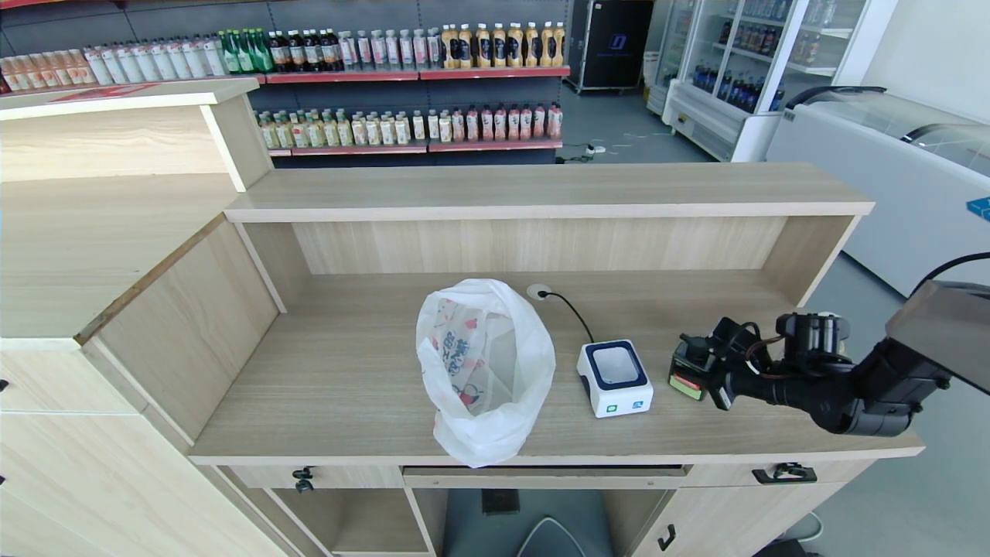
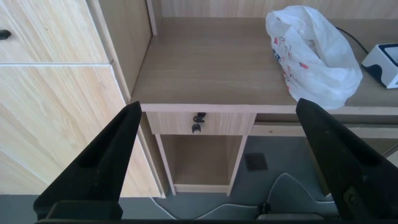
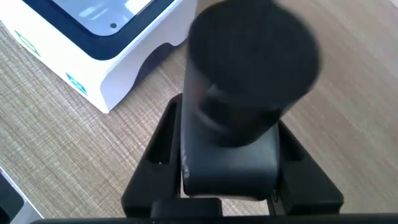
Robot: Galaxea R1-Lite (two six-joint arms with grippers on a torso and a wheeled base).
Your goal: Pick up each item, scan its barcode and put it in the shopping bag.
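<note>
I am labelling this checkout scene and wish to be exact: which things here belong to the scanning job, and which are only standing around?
Belong to the job:
- dark item, held in the right gripper
- scanner
- shopping bag

Only standing around:
- drink bottles on the shelves behind
- glass-door fridges
- chest freezer

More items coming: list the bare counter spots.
Free: wooden counter left of the white plastic shopping bag, up to the side panel. Crowded: right side, where the white blue-topped scanner box and the right claw holding a dark item sit close.
</note>
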